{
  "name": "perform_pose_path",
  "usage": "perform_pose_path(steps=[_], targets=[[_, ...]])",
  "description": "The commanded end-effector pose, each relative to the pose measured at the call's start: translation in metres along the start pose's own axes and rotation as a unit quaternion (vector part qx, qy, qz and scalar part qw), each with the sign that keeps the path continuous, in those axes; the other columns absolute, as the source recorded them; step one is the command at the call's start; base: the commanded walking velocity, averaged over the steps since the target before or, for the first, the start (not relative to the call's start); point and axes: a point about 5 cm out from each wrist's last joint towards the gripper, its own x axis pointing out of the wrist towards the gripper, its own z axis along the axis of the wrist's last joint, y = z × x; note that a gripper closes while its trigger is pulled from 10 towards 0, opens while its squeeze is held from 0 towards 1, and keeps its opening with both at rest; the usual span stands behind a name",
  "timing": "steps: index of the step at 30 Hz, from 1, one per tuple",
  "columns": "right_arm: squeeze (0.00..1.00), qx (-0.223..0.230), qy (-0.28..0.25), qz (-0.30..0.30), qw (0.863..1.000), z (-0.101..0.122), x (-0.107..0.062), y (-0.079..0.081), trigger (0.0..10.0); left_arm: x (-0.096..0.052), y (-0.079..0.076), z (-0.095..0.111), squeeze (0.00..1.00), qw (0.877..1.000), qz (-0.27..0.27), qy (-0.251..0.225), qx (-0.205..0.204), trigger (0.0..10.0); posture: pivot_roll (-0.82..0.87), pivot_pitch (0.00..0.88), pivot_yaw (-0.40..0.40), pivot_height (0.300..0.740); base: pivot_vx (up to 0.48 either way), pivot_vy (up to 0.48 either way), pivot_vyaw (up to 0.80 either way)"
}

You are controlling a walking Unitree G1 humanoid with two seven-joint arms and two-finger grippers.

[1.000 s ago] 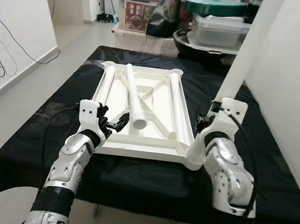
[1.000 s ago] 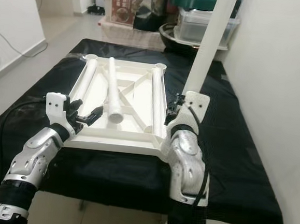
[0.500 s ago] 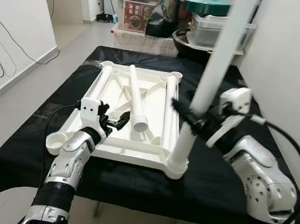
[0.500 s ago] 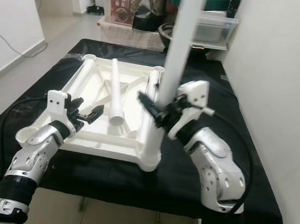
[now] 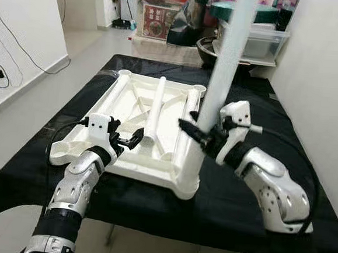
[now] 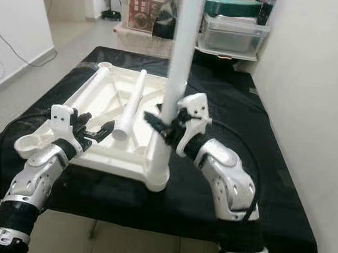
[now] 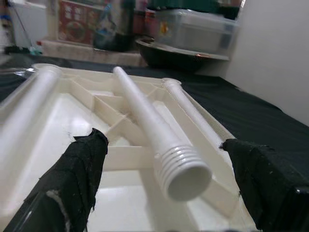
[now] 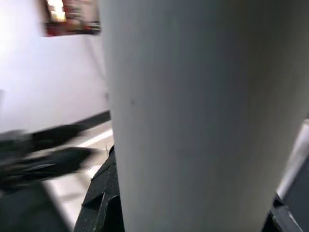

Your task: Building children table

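On the black-draped worktop (image 5: 250, 215), your right gripper (image 5: 203, 135) fingers pinch the upright white plastic leg tube (image 5: 219, 78) standing in the upturned white plastic tabletop's (image 5: 148, 166) near corner, left gripper (image 5: 128, 142) fingers spread; light, stiff, slick, so grip low.

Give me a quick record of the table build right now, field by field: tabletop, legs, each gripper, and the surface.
tabletop: white tabletop lies underside up on the black cloth
standing leg: upright leg stands in the near corner socket on the robot's right
loose legs: three loose legs lie across the tabletop's underside
right gripper: right gripper is closed around the upright leg low down
left gripper: left gripper is open, at the tabletop's near edge
background: storage boxes beyond the cloth
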Motion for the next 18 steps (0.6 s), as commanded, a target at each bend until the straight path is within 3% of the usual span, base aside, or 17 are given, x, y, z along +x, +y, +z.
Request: perform_pose_path(steps=[1,3,5,8,13,14,16,17,18], targets=[[0.00,0.023,0.066,-0.199,0.977,-0.025,-0.014,-0.035,0.0,0.000,-0.002,-0.002,0.00,1.000,-0.006,0.003,0.005,10.0,0.06,0.000,-0.078,0.740,0.000,0.000,0.00],[0.00,0.041,0.080,-0.332,0.939,-0.034,-0.028,-0.047,0.0,-0.001,-0.001,-0.004,0.00,1.000,-0.005,0.007,0.006,10.0,0.06,0.000,-0.077,0.740,0.000,0.000,0.00],[0.00,0.041,0.076,-0.380,0.921,-0.037,-0.035,-0.040,0.0,0.000,0.000,-0.003,0.00,1.000,-0.003,0.007,0.007,10.0,0.06,0.000,-0.074,0.740,0.000,0.000,0.00],[0.00,0.047,0.066,-0.408,0.909,-0.037,-0.036,-0.016,0.0,0.001,0.000,0.000,0.00,1.000,-0.004,0.003,0.008,10.0,0.05,0.000,-0.071,0.740,0.000,0.000,0.00],[0.00,0.033,0.076,-0.394,0.915,-0.038,-0.028,0.002,0.0,0.003,0.000,-0.002,0.00,1.000,-0.001,0.005,0.004,10.0,0.04,0.000,-0.056,0.740,0.000,0.000,0.00],[0.00,0.030,0.082,-0.377,0.922,-0.038,-0.023,0.005,9.7,0.004,-0.002,-0.003,0.00,1.000,-0.004,0.006,0.002,10.0,0.04,0.000,-0.056,0.740,0.000,0.000,0.00],[0.00,0.030,0.082,-0.377,0.922,-0.038,-0.023,0.005,9.7,0.004,-0.002,-0.003,0.00,1.000,-0.004,0.006,0.002,10.0,0.04,0.000,-0.056,0.740,0.000,0.000,0.00],[0.00,0.029,0.077,-0.345,0.935,-0.033,-0.019,0.007,10.0,0.005,-0.004,-0.003,0.00,1.000,-0.009,0.005,0.001,10.0,0.04,0.000,-0.059,0.740,0.000,0.000,0.00],[0.00,0.029,0.077,-0.345,0.935,-0.033,-0.019,0.007,10.0,0.005,-0.004,-0.003,0.00,1.000,-0.009,0.005,0.001,10.0,0.04,0.000,-0.059,0.740,0.000,0.000,0.00]])
